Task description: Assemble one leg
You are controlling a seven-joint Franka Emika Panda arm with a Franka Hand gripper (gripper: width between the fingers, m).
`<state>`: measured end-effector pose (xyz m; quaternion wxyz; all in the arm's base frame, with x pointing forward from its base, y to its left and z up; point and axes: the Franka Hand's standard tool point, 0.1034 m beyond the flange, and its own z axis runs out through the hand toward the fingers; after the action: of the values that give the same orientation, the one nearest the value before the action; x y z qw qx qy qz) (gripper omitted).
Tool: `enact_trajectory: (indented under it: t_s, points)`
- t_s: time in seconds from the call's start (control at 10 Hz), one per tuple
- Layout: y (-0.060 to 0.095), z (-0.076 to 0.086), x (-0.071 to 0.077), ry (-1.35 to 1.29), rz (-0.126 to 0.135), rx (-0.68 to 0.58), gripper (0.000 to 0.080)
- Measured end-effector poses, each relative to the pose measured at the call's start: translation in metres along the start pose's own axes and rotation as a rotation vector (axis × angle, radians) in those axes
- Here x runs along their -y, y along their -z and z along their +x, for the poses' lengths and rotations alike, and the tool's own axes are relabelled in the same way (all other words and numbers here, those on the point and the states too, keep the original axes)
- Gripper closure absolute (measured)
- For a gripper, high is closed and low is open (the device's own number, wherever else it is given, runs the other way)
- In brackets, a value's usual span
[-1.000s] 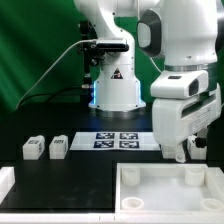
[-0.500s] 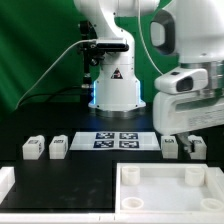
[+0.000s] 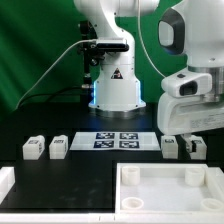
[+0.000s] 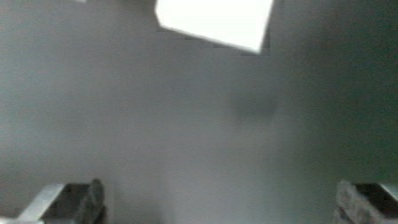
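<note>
Four small white legs with black tags lie on the black table: two at the exterior view's left [image 3: 33, 148] [image 3: 58, 148] and two at its right [image 3: 170, 147] [image 3: 194, 147]. My gripper [image 3: 190, 133] hangs just above the right pair, touching neither. In the wrist view the gripper [image 4: 222, 205] is open, its fingers [image 4: 68, 203] wide apart with nothing between them. A blurred white piece [image 4: 214, 22] shows far off in that view; I cannot tell which part it is.
The large white square panel [image 3: 170, 188] with raised corner posts lies at the front right. The marker board [image 3: 118, 140] lies at the middle, before the robot base [image 3: 116, 90]. A white edge [image 3: 5, 185] shows at the front left.
My gripper has turned at the right and shifted a little to the right. The inner right leg, hidden behind it before, now shows.
</note>
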<state>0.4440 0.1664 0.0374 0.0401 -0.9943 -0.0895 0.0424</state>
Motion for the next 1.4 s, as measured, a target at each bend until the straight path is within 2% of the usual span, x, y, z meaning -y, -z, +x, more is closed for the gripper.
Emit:
enact_trajectory:
  t_s: [0.2,0.3,0.4,0.6,0.7,1.0,1.4]
  points:
    - [0.005,-0.021,-0.006,-0.032,-0.008,0.233,0.015]
    - [0.006,-0.03,-0.002,-0.081,-0.008,0.343,0.015]
    - [0.008,-0.033,0.005,-0.124,-0.005,0.489,0.015]
    - [0.005,-0.019,0.018,-0.12,-0.003,0.66,0.015]
    - [0.006,-0.024,0.016,-0.115,-0.003,0.761,0.015]
    - [0.0,-0.02,0.015,-0.118,0.001,0.767,0.015]
    - [-0.021,-0.038,0.009,-0.158,-0.011,0.798,0.015]
